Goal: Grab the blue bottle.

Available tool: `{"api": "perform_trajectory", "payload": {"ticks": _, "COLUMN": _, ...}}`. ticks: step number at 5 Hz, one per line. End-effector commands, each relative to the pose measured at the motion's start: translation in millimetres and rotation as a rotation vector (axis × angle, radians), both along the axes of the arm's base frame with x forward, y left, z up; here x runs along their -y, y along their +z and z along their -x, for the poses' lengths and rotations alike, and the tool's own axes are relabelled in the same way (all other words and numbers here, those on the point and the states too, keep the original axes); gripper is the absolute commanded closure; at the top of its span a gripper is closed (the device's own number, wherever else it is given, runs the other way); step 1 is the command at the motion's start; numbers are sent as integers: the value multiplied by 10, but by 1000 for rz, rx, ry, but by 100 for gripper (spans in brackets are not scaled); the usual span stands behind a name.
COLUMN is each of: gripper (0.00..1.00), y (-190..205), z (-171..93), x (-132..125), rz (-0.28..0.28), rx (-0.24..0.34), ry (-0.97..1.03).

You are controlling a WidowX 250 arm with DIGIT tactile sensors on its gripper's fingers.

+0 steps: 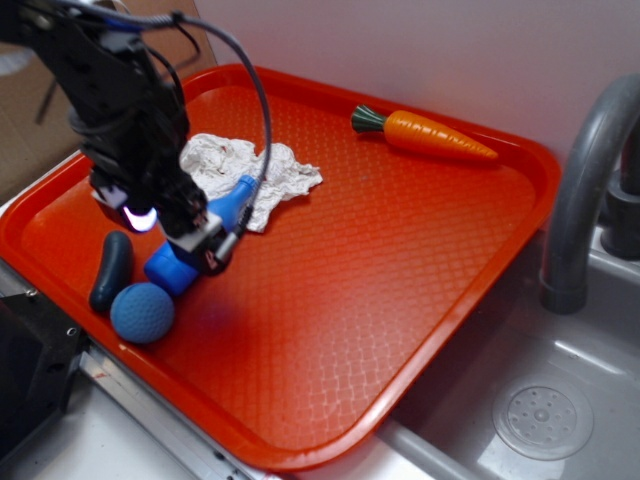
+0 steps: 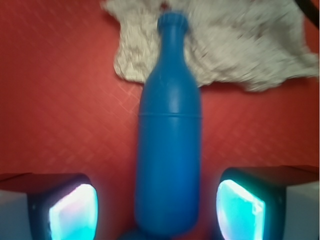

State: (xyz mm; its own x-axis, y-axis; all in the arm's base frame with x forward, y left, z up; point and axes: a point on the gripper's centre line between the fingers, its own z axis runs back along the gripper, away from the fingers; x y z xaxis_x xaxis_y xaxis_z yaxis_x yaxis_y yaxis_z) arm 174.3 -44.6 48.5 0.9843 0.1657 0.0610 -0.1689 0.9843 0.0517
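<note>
The blue bottle (image 2: 169, 150) lies flat on the red tray (image 1: 400, 250), its neck resting on a crumpled white cloth (image 2: 240, 45). In the exterior view the bottle (image 1: 172, 268) is partly covered by my gripper (image 1: 185, 235), which hangs low over its body. In the wrist view my gripper (image 2: 157, 212) is open, its two lit fingers (image 2: 72, 212) standing either side of the bottle's lower body with red tray showing in the gaps. The pads do not touch the bottle.
A round dimpled blue ball (image 1: 142, 312) and a dark curved pickle-shaped toy (image 1: 110, 270) lie just left of the bottle's base. A toy carrot (image 1: 430, 135) lies at the tray's far side. A grey faucet (image 1: 580, 190) and sink (image 1: 540, 415) stand to the right.
</note>
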Motion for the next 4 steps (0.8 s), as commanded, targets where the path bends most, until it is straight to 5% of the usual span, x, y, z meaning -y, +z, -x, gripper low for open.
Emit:
{"api": "perform_trajectory", "payload": {"ticks": 1, "gripper": 0, "y": -274, "z": -137, "x": 35, "rz": 64, "rx": 4, "ry": -49}}
{"api": "perform_trajectory", "payload": {"ticks": 2, "gripper": 100, "y": -288, "z": -132, "x": -26, "rz": 67, "rx": 5, "ry": -24}}
{"api": "perform_trajectory", "payload": {"ticks": 3, "gripper": 100, "y": -202, "z": -106, "x": -53, "rz": 34, "rx": 7, "ry": -12}}
{"api": "perform_trajectory", "payload": {"ticks": 4, "gripper": 100, "y": 178, "z": -134, "x": -31, "rz": -79, "rx": 29, "ry": -80}}
